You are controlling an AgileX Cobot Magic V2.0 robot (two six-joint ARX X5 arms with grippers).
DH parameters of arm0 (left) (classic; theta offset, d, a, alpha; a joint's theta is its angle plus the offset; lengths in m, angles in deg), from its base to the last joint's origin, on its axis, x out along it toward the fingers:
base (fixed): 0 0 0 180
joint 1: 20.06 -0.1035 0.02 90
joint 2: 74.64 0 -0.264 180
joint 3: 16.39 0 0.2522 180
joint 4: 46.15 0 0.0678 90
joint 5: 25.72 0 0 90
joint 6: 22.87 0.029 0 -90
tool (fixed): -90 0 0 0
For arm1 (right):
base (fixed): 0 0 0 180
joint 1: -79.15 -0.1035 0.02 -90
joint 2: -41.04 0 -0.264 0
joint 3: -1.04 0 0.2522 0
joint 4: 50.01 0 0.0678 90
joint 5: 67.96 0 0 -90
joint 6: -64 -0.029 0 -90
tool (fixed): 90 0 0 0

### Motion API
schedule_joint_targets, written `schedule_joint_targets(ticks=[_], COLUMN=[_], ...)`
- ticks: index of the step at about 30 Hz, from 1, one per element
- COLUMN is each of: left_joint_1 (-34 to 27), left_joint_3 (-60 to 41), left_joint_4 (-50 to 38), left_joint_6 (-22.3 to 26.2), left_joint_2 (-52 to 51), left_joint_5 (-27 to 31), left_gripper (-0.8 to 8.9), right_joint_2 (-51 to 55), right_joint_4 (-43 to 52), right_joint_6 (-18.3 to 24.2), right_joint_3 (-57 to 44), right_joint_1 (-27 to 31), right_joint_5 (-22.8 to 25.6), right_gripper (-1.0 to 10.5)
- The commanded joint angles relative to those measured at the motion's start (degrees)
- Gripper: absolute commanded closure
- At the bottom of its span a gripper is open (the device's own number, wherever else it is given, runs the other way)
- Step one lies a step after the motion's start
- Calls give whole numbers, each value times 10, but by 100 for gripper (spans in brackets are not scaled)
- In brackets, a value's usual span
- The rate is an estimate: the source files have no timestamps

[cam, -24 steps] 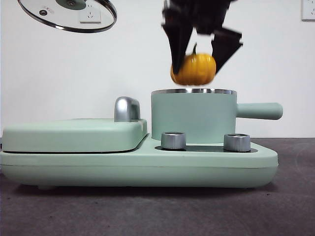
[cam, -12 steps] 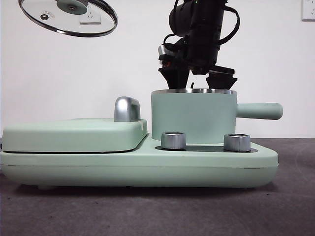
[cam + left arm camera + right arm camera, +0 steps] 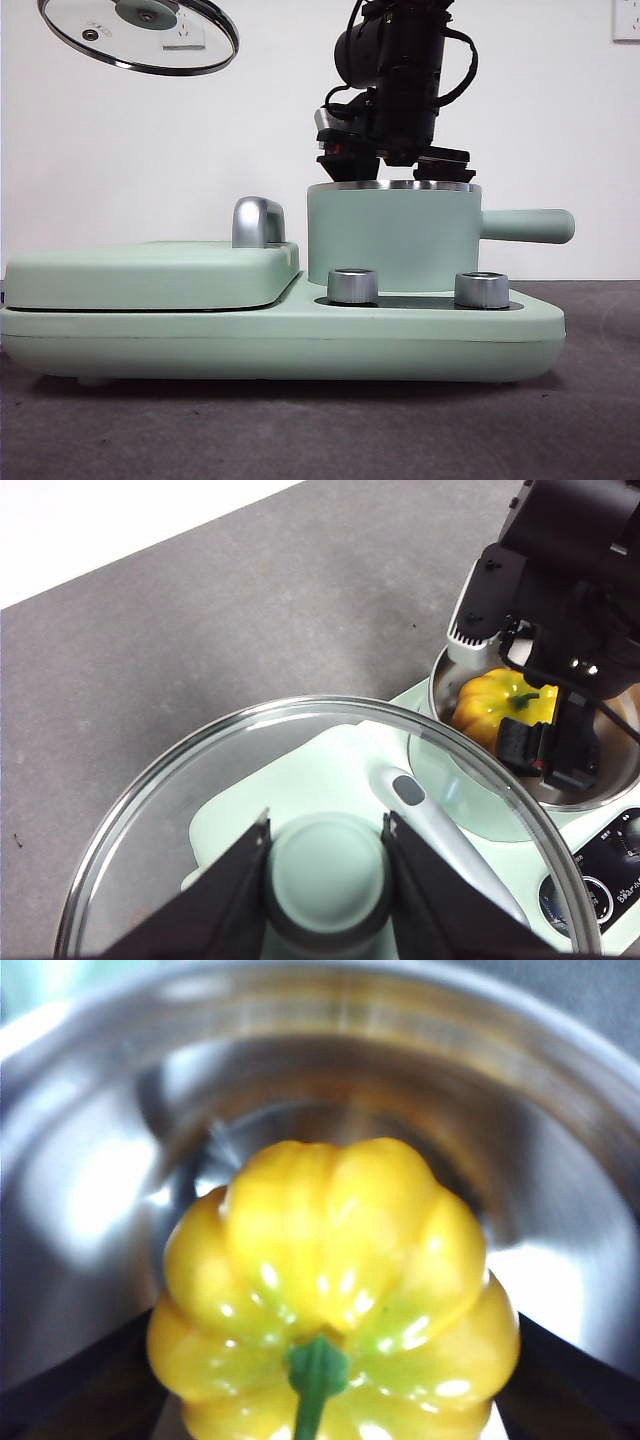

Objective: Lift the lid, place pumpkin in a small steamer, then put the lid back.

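Near: griddle base (image 3: 280,340) on worktop (image 3: 300,430), untouched. On its right part, steamer (image 3: 390,245) open. My right gripper (image 3: 545,745) down inside steamer, jaws clamped on pumpkin (image 3: 330,1290); pumpkin low in steel bowl, can't tell if it touches bottom. Step in hand, I judge: placing pumpkin. Up high, off to side: my left gripper (image 3: 325,880), jaws gripping knob of lid (image 3: 138,35), lid well clear of steamer. Next I need: spread right jaws, lift straight out clear of rim, then bring lid over and seat it.

a dark claw (image 3: 392,170) reaches down into the small steamer (image 3: 392,238); the lid (image 3: 140,34) hangs high, well apart.
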Motion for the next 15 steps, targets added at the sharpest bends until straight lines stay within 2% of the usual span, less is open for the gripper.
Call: schedule_joint_targets(ticks=[1,6,9,12,15], left_joint_1=[2,2,2,2,2], left_joint_3=[17,17,17,17,17], left_joint_4=[-15,-15,-14,-14,-15], left_joint_6=[-5,-7,-7,-8,-9], left_joint_2=[6,6,6,6,6], left_joint_5=[-2,-2,-2,-2,-2], left_gripper=[763,763,763,763,763], right_joint_2=[-20,-29,-29,-29,-29], right_joint_4=[-1,-10,-10,-10,-11], right_joint_6=[-1,-2,-2,-2,-3], right_joint_3=[15,15,15,15,15], right_joint_1=[-10,-17,-16,-16,-17], right_joint_5=[2,2,3,2,2], right_gripper=[611,606,515,509,437])
